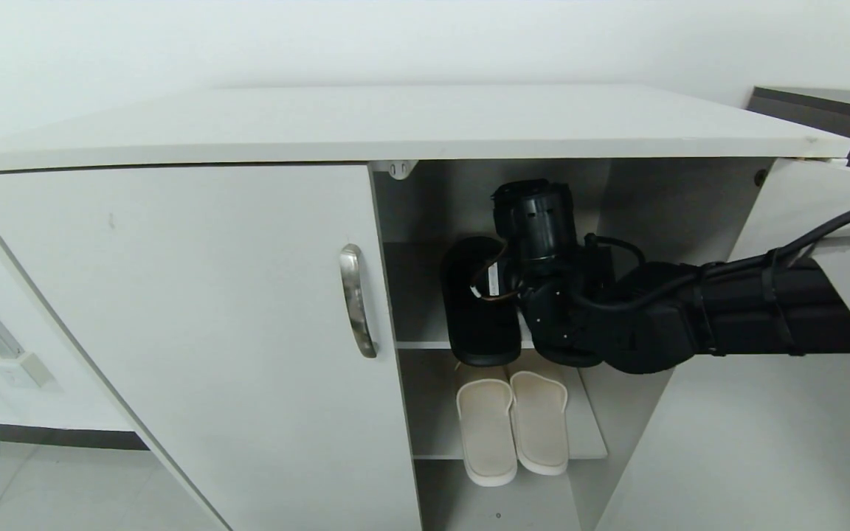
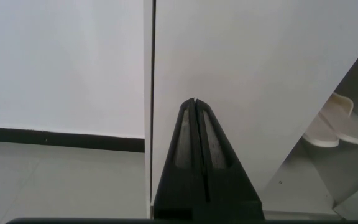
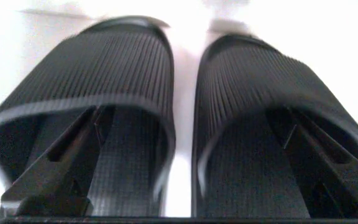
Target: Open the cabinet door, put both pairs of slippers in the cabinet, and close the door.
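Carefully now: the right gripper (image 3: 187,113) is inside the cabinet (image 1: 395,125), fingers spread wide, one tucked under the strap of each of the black slippers (image 1: 473,324), whose heels overhang the upper shelf's (image 1: 425,344) front edge (the white slippers (image 1: 511,424) lie on the shelf below). I'd push them toward the back edge before letting go, or they may slide off. The left gripper (image 2: 194,106) is pressed closed beside the closed door (image 2: 241,62).

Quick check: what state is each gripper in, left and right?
Left gripper: closed, holding nothing.
Right gripper: open, one finger under the strap of each black ribbed slipper.
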You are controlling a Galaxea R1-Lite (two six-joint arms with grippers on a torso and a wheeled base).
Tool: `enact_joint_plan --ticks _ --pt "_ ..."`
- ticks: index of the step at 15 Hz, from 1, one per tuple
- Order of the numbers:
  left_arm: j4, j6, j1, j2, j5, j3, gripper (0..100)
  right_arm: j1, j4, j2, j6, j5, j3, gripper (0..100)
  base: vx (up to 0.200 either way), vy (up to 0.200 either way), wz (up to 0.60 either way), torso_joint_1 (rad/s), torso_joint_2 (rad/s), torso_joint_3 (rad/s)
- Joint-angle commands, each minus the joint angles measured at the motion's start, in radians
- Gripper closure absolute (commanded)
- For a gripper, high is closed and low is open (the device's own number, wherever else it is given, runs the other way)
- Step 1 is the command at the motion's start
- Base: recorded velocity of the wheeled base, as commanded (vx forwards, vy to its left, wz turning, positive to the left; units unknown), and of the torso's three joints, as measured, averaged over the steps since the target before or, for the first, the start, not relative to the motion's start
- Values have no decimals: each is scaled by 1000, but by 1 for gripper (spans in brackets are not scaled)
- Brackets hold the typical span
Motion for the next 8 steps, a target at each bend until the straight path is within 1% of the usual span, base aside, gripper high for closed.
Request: enact_joint_plan --ticks 1,6,8 --pt "0 0 0 1 1 0 100 27 -2 -78 13 0 74 0 0 0 0 0 0 0" --pt "0 0 0 1 1 0 100 102 -6 -266 65 10 283 0 0 0 0 0 0 0" --pt "0 0 0 1 1 0 100 149 -31 -397 88 107 430 0 0 0 0 0 0 0"
